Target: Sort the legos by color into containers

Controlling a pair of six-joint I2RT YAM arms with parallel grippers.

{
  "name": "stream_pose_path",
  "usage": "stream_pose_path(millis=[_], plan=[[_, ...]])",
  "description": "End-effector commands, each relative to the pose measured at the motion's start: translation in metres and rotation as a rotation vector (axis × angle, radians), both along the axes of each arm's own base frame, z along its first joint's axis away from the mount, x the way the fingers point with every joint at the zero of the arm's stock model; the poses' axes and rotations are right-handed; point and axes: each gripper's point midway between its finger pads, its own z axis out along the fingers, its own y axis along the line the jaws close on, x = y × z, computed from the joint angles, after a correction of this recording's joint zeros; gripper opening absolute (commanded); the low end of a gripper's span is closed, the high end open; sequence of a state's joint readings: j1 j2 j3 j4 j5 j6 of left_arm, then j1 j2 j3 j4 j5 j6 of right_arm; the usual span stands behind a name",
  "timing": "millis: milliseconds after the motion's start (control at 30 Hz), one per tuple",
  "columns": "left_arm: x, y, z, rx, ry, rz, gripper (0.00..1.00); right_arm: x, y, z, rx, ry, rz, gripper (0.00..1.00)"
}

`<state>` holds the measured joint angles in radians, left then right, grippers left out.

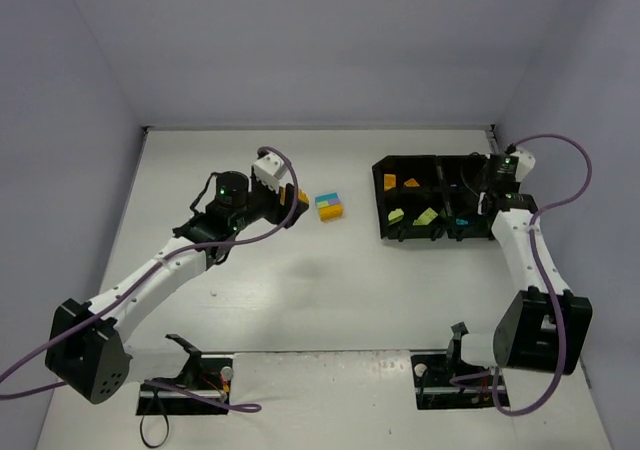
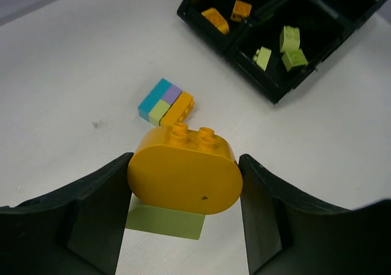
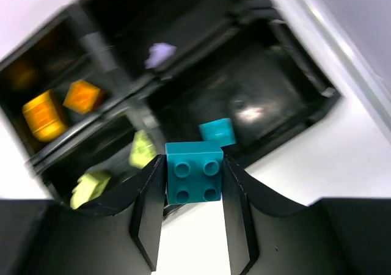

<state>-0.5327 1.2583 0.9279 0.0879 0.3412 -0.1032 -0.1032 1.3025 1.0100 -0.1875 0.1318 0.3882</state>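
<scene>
My left gripper [image 2: 184, 183] is shut on a rounded orange lego [image 2: 183, 174], held above the table left of the containers [image 1: 382, 195]. A yellow-green piece [image 2: 165, 221] shows just under it; whether the two are joined I cannot tell. Ahead lies a small block of cyan, purple, yellow-green and orange legos [image 2: 166, 102]. My right gripper [image 3: 194, 177] is shut on a cyan lego [image 3: 194, 172] over the tray's near right corner. Another cyan lego [image 3: 217, 132] lies in the compartment beyond. Orange legos [image 2: 215, 19] and yellow-green legos [image 2: 289, 38] sit in separate compartments, a purple one [image 3: 160, 54] in another.
The black tray stands at the right rear of the white table [image 1: 330, 290], close to the right wall. The joined block [image 1: 330, 206] lies between my left gripper [image 1: 292, 196] and the tray. Both arm bases and loose cables sit at the near edge.
</scene>
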Motion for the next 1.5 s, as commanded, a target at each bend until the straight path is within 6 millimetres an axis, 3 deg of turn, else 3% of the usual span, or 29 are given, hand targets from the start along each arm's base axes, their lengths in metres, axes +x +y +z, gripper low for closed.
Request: stream_pose_path(millis=[0,100,233,267,300,400,467,533,633,667,733,767,833,867,967,1000,1167,1467], plan=[[0.007,0.006,0.086,-0.207,-0.127,0.105,0.0,0.009,-0.028,-0.005,-0.005,-0.022,-0.142,0.01],[0.01,0.015,0.092,-0.232,-0.102,0.175,0.0,0.015,-0.04,-0.021,0.004,0.01,-0.204,0.04],[0.01,0.021,0.094,-0.278,-0.062,0.237,0.0,0.025,-0.052,-0.035,-0.003,0.043,-0.236,0.31],[0.012,0.023,0.094,-0.309,-0.038,0.276,0.0,0.028,-0.053,-0.042,0.002,0.062,-0.231,0.33],[0.013,0.026,0.095,-0.323,-0.029,0.296,0.0,0.032,-0.053,-0.042,0.004,0.064,-0.219,0.35],[0.017,0.026,0.098,-0.367,-0.001,0.331,0.0,0.043,-0.044,-0.034,0.029,0.03,-0.164,0.56],[0.022,0.026,0.101,-0.415,0.029,0.368,0.0,0.049,-0.032,-0.016,0.036,-0.033,-0.094,0.68],[0.024,0.024,0.105,-0.454,0.051,0.383,0.0,0.051,-0.022,-0.006,0.03,-0.063,-0.049,0.72],[0.031,0.021,0.107,-0.508,0.092,0.42,0.0,0.054,0.016,0.018,0.014,-0.13,0.112,0.73],[0.033,0.022,0.113,-0.529,0.089,0.43,0.0,0.062,0.048,0.033,0.023,-0.197,0.224,0.72],[0.037,0.019,0.114,-0.575,0.125,0.448,0.0,0.057,0.084,0.061,0.022,-0.283,0.355,0.72],[0.041,0.022,0.119,-0.596,0.119,0.476,0.0,0.053,0.117,0.069,0.053,-0.331,0.47,0.72],[0.046,0.019,0.122,-0.642,0.147,0.493,0.0,0.042,0.148,0.094,0.074,-0.416,0.564,0.72],[0.049,0.018,0.128,-0.67,0.143,0.498,0.0,0.035,0.177,0.104,0.093,-0.461,0.648,0.72],[0.055,0.01,0.131,-0.739,0.186,0.5,0.0,0.02,0.217,0.134,0.116,-0.568,0.761,0.72],[0.055,0.007,0.138,-0.775,0.203,0.495,0.0,0.011,0.24,0.141,0.137,-0.589,0.827,0.72],[0.061,0.0,0.15,-0.893,0.24,0.505,0.0,-0.008,0.302,0.17,0.174,-0.693,0.983,0.73],[0.058,-0.009,0.165,-0.975,0.232,0.469,0.0,-0.013,0.363,0.184,0.249,-0.73,1.134,0.74]])
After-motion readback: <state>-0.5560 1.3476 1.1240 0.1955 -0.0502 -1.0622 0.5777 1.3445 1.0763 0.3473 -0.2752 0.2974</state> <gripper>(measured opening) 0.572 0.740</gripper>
